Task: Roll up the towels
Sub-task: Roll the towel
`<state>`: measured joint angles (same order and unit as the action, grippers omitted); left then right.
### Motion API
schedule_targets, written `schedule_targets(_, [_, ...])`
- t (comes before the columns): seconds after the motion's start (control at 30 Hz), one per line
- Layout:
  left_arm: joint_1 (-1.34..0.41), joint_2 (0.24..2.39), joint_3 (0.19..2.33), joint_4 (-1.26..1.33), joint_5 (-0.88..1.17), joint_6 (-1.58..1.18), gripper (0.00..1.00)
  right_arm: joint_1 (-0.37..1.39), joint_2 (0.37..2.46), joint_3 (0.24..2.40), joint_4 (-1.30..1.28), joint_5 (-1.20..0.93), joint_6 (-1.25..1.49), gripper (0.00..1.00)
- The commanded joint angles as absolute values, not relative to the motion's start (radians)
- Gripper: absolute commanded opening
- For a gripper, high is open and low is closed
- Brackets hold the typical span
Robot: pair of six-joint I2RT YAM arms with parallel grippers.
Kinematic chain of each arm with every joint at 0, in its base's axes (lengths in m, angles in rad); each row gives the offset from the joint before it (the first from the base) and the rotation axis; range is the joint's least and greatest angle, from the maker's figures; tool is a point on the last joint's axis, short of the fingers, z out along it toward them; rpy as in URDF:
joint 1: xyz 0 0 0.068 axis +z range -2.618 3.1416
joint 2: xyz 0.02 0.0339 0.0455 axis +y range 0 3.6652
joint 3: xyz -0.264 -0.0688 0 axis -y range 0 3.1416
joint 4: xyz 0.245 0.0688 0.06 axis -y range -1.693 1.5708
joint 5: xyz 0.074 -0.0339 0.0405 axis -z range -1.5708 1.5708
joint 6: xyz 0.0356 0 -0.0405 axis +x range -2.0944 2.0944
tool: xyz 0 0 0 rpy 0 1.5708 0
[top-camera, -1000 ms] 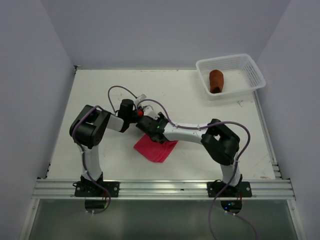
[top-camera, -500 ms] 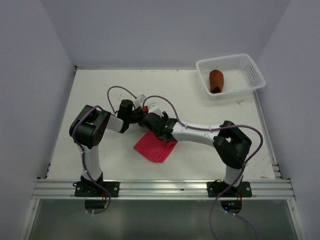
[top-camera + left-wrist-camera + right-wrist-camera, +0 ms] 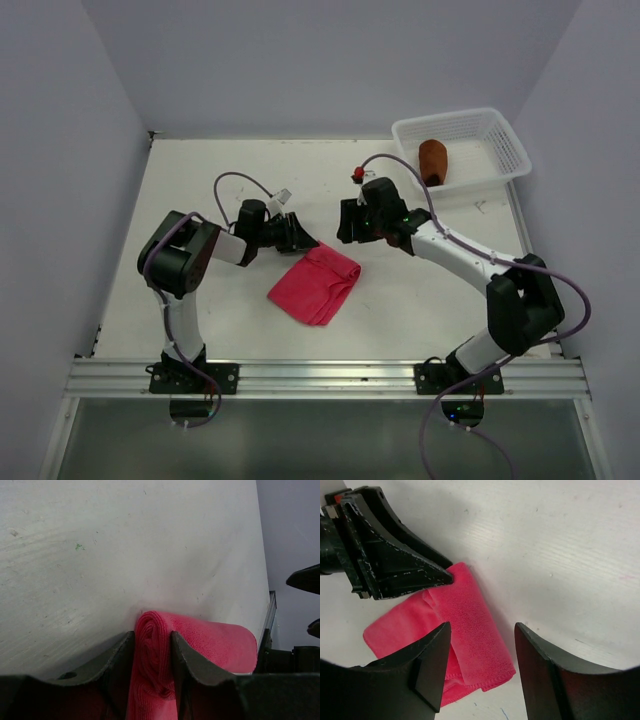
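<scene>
Table [image 3: 200,180] first: your white work surface fills the overhead view. White mesh basket [image 3: 470,185] sits in the corner at 1 o'clock. Your pink towel [image 3: 318,282] lies near the middle of the surface, a little toward 6 o'clock. It is partly rolled: the roll is at its 12 o'clock end, and the flat folded remainder trails off toward 7 o'clock. The rust-brown towel [image 3: 433,160] is inside the basket, toward its 9 o'clock side. It is a compact bundle, well apart from both arms. Your left gripper [image 3: 303,240] comes in from 9 o'clock and meets the roll at its 10 o'clock end. The left wrist view shows its fingers [image 3: 120,655] pinching that rolled end of the pink towel, touching it on both sides. Your right gripper [image 3: 345,222] stands at 1 o'clock of the roll, clear of the cloth, jaws spread with nothing between them. In its wrist view the towel shows below the gap.
</scene>
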<state>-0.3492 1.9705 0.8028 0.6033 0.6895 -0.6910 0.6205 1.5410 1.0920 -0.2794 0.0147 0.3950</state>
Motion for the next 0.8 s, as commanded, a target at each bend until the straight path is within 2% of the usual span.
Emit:
schedule_targets(0.0, [-0.344, 1.976, 0.762, 0.479, 0.612, -0.626, 0.4, 0.571, 1.603, 1.045, -0.216, -0.251, 0.462, 0.57])
schedule_targets(0.2, [-0.344, 1.973, 0.769, 0.463, 0.606, -0.617, 0.4, 0.555, 1.695, 1.008, -0.134, -0.393, 0.46, 0.57])
schedule_targets(0.57, [-0.345, 1.957, 0.796, 0.426, 0.604, -0.597, 0.39, 0.557, 1.749, 0.92, -0.114, -0.341, 0.362, 0.56])
schedule_targets(0.7, [-0.344, 1.944, 0.825, 0.402, 0.601, -0.594, 0.4, 0.557, 1.764, 0.882, -0.068, -0.38, 0.339, 0.47])
schedule_targets(0.77, [-0.344, 1.939, 0.857, 0.373, 0.597, -0.589, 0.4, 0.558, 1.764, 0.867, -0.035, -0.396, 0.337, 0.36])
